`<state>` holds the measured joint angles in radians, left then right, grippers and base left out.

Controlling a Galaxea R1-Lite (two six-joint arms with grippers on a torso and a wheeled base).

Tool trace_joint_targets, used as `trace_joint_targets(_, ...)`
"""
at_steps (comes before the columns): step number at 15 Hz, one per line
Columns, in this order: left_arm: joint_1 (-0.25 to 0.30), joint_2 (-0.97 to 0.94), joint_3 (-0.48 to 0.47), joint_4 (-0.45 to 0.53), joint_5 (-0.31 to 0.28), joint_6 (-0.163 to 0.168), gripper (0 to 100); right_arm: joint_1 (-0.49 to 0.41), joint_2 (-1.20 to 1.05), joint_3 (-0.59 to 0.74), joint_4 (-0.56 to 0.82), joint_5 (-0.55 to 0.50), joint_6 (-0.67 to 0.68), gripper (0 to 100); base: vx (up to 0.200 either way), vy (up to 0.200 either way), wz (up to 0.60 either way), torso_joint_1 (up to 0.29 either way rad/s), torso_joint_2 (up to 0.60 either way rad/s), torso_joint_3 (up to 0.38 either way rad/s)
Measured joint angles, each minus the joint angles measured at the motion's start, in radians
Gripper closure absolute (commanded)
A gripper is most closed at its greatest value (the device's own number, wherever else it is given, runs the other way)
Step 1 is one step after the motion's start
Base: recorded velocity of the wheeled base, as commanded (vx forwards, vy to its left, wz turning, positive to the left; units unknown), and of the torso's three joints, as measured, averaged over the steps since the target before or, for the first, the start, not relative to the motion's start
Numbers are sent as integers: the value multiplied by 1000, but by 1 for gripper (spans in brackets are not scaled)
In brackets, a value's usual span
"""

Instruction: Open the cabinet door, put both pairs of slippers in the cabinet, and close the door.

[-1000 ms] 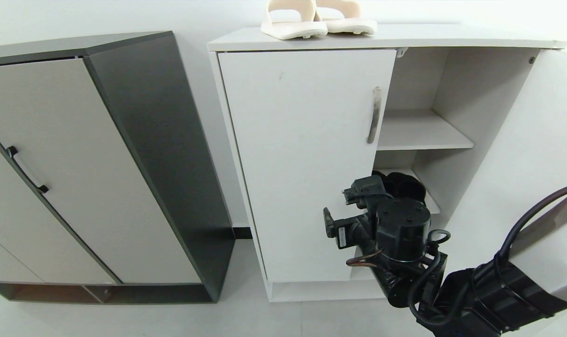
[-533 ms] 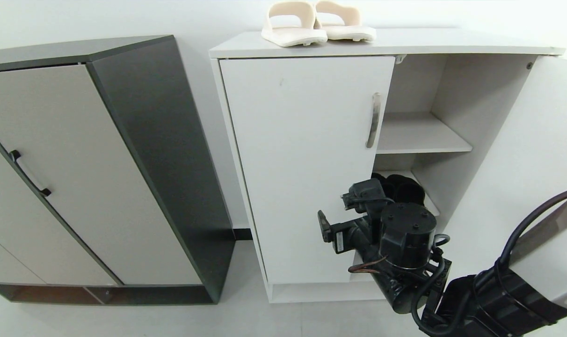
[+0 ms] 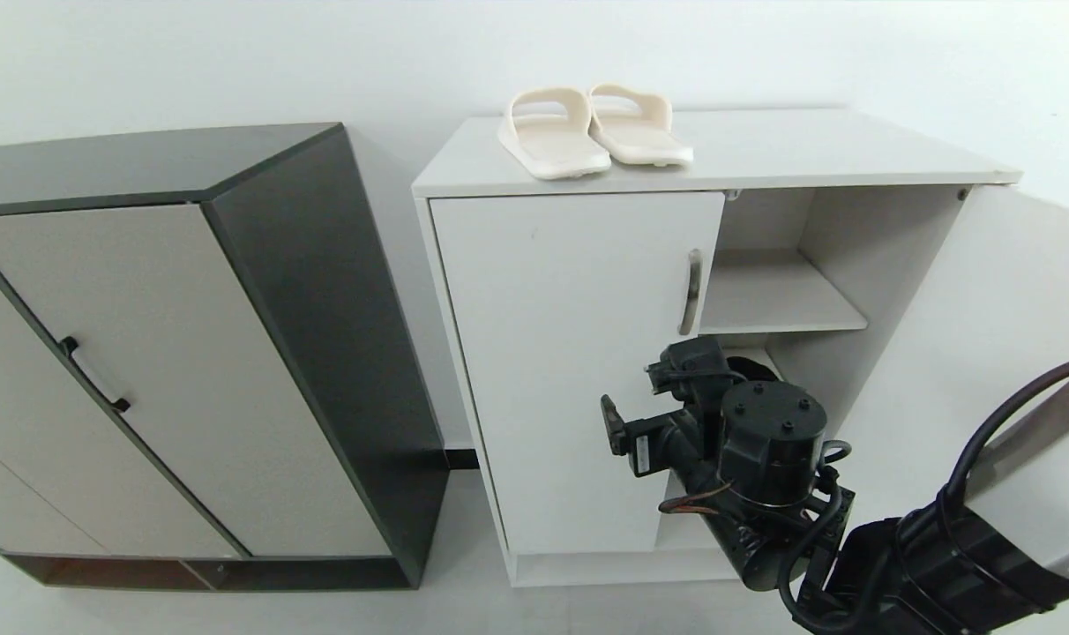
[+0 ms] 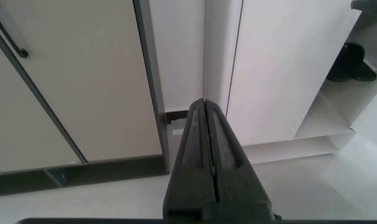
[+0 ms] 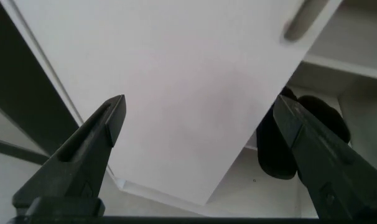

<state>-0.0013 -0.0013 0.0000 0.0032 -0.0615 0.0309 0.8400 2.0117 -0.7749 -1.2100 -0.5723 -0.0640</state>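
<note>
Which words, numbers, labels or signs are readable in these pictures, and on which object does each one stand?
None are readable. The white wooden cabinet, the dark grey cabinet with a beige door, the cream slippers on top and the black slippers inside show no print.

R arm (image 3: 887, 564): blk | round joint cap (image 3: 773, 432) w/ screws | blk cables (image 3: 984, 432)

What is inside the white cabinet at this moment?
A black pair of slippers lies on the lower shelf; the upper shelf is bare. Anything behind the closed left door is hidden. The cream pair sits on the white cabinet, not inside.
</note>
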Motion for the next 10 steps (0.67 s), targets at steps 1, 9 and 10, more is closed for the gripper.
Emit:
trace_joint_targets(1, 0, 0, 0, 0, 0, 0, 100, 0, 0, 0, 0, 0, 0, 0, 0, 0, 0, 144, -461, -339)
trace_joint_targets(9, 0, 0, 0, 0, 0, 0, 100, 0, -1, -1, 0, 0, -2, 0, 0, 0, 0, 169, -485, -320)
trace_joint_targets(10, -1, 0, 0, 0, 0, 0, 100, 0, -2, -1, 0, 0, -2, 0, 0, 0, 0, 188, -491, -310)
